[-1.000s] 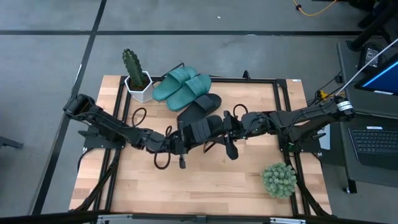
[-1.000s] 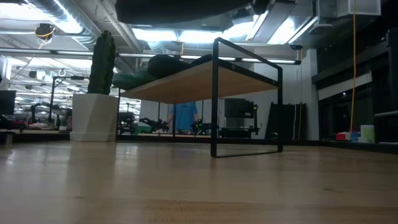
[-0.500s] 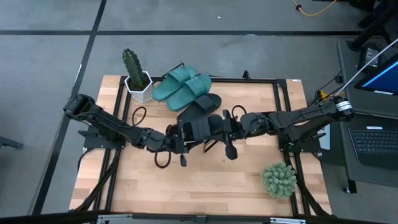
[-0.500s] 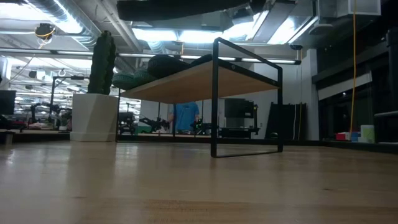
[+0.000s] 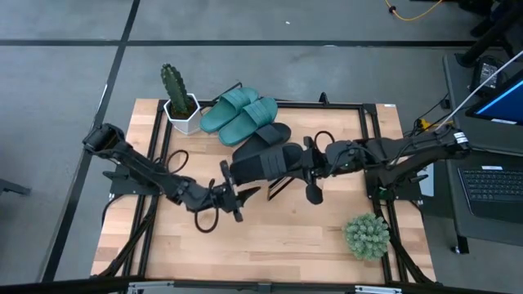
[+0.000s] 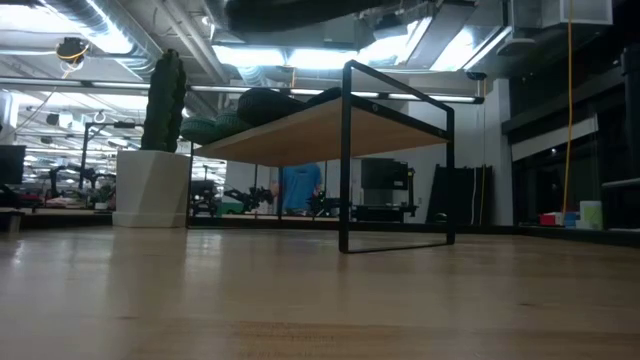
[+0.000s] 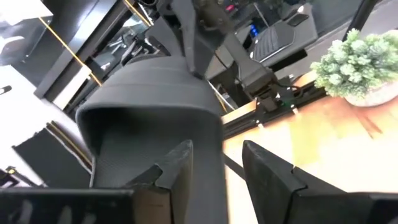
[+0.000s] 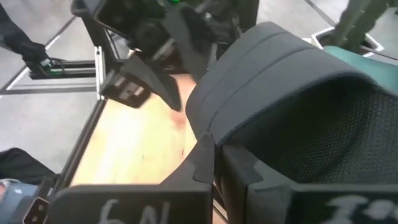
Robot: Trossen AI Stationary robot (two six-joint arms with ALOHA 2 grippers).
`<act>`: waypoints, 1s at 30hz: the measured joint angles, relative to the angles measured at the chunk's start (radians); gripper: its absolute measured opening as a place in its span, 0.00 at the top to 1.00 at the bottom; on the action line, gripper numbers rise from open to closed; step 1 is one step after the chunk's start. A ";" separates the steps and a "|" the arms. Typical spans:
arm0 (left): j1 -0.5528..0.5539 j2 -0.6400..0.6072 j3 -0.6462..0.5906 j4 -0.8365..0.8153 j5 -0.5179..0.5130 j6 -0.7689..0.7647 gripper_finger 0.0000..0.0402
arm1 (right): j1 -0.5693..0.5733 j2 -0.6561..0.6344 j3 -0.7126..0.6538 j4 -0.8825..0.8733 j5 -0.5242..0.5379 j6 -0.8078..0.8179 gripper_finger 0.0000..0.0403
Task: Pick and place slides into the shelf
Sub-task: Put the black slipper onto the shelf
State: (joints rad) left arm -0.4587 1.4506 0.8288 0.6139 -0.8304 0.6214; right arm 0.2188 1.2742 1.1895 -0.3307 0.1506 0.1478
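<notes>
A black slide (image 5: 263,162) hangs in the air over the middle of the table, with my right gripper (image 5: 299,161) shut on its right end. My left gripper (image 5: 230,193) stands open just near-left of the slide's other end (image 7: 149,106); I cannot tell whether it touches. In the low view the held slide (image 6: 300,10) shows as a dark shape high above the tabletop. A second black slide (image 5: 266,137) and the teal pair (image 5: 239,113) lie side by side on the shelf (image 6: 320,130), soles down on its slanted plank. My right gripper pinches the black slide's sole rim (image 8: 219,134) between its two fingers, beside the wide strap (image 8: 267,62), at the slide's right end. The fingers come about level from the table's right. The slide is lifted clear of the table, roughly level.
A cactus in a white pot (image 5: 177,102) stands at the shelf's left end, and a small bushy plant (image 5: 366,235) sits near the right front corner. Black cable loops (image 5: 209,214) lie by my left arm. A laptop (image 5: 490,184) sits beyond the table's right edge.
My left gripper has let go of the black slide's left end but is still close beside it. The slide stays in the air with my right gripper on it and has shifted a little toward the right and far side.
</notes>
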 joint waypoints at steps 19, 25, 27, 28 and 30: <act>-0.171 -0.014 -0.003 -0.007 -0.129 -0.018 0.98 | -0.183 -0.167 0.014 -0.239 -0.177 0.095 0.97; -0.172 -0.014 -0.003 -0.010 -0.131 -0.044 0.99 | -0.316 -0.158 0.014 -0.297 -0.380 0.082 0.98; -0.172 -0.014 -0.003 -0.012 -0.131 -0.056 1.00 | -0.355 -0.154 0.014 -0.310 -0.436 0.079 0.98; -0.172 -0.014 -0.003 -0.014 -0.131 -0.066 1.00 | -0.370 -0.154 0.014 -0.308 -0.459 0.075 0.98; -0.172 -0.014 -0.003 -0.015 -0.131 -0.069 1.00 | -0.396 -0.155 0.014 -0.303 -0.505 0.055 0.98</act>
State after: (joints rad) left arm -0.6304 1.4368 0.8257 0.5991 -0.9611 0.5526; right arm -0.1775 1.1191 1.2030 -0.6342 -0.3543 0.2028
